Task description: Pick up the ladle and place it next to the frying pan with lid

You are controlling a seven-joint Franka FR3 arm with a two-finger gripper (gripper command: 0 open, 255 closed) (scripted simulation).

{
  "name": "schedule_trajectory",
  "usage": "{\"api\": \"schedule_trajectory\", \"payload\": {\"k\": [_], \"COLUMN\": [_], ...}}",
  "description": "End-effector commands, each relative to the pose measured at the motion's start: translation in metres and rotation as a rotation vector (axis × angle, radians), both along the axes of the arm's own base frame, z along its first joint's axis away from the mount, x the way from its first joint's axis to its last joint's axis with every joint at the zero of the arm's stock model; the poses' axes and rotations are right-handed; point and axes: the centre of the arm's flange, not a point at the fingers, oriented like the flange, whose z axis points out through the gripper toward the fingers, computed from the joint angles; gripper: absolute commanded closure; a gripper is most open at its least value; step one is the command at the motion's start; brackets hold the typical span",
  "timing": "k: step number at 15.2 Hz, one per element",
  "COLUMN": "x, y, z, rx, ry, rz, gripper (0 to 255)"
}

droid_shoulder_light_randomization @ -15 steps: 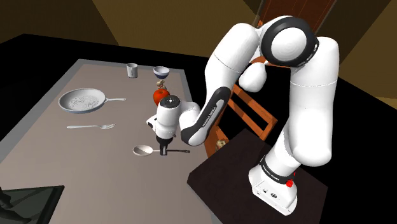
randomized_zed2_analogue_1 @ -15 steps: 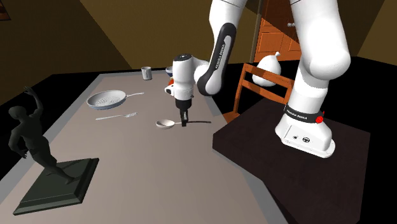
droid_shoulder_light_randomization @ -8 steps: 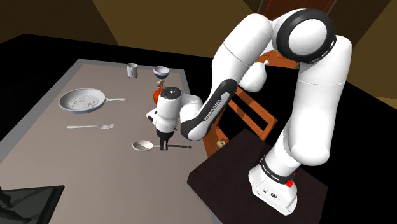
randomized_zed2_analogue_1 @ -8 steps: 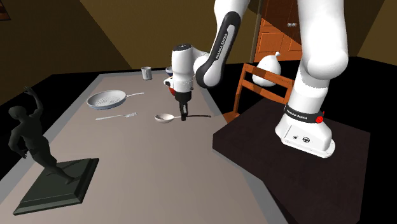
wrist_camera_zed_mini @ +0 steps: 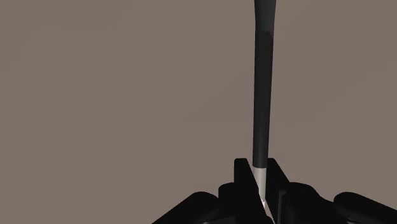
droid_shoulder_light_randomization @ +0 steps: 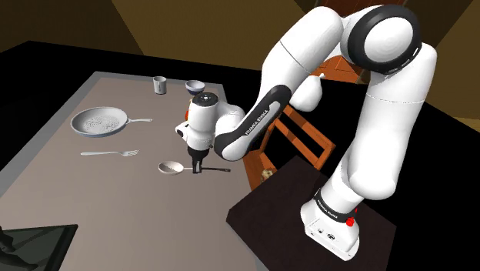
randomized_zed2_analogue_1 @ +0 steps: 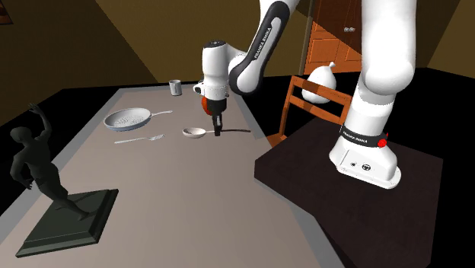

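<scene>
The ladle has a pale round bowl (droid_shoulder_light_randomization: 170,167) and a thin dark handle (droid_shoulder_light_randomization: 219,169). It lies level, close over the grey table (droid_shoulder_light_randomization: 115,200). My gripper (droid_shoulder_light_randomization: 198,167) points straight down and is shut on the ladle's handle a short way from the bowl. In the wrist view the black handle (wrist_camera_zed_mini: 262,95) runs away from the gripper (wrist_camera_zed_mini: 259,184), clasped between both fingers (wrist_camera_zed_mini: 242,178). In the second exterior view the ladle's bowl (randomized_zed2_analogue_1: 195,132) sits just left of the gripper (randomized_zed2_analogue_1: 216,131). The grey frying pan (droid_shoulder_light_randomization: 98,121) lies further along the table, at the shoulder view's left, handle pointing right.
A fork (droid_shoulder_light_randomization: 110,152) lies between the pan and the ladle. A cup (droid_shoulder_light_randomization: 159,85) and a small bowl (droid_shoulder_light_randomization: 195,87) stand at the table's far end. A dark statue (randomized_zed2_analogue_1: 42,179) on a slab occupies the near end. A wooden chair (droid_shoulder_light_randomization: 304,138) stands beside the stand.
My gripper, still shut on the ladle, has carried it along the table toward the far end, a little closer to the fork and pan. The arm has stretched out further.
</scene>
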Motion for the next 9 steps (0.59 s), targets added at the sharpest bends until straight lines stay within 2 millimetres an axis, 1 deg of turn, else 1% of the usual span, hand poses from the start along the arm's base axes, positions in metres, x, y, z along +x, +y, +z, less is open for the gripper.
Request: {"api": "schedule_trajectory", "payload": {"k": [1,9], "x": [0.024,0.128], "y": [-0.004,-0.022], "z": [0.002,0.002], "rx": [0.0,0.0], "ry": [0.0,0.0], "rz": [0.0,0.0], "gripper": [255,255]}}
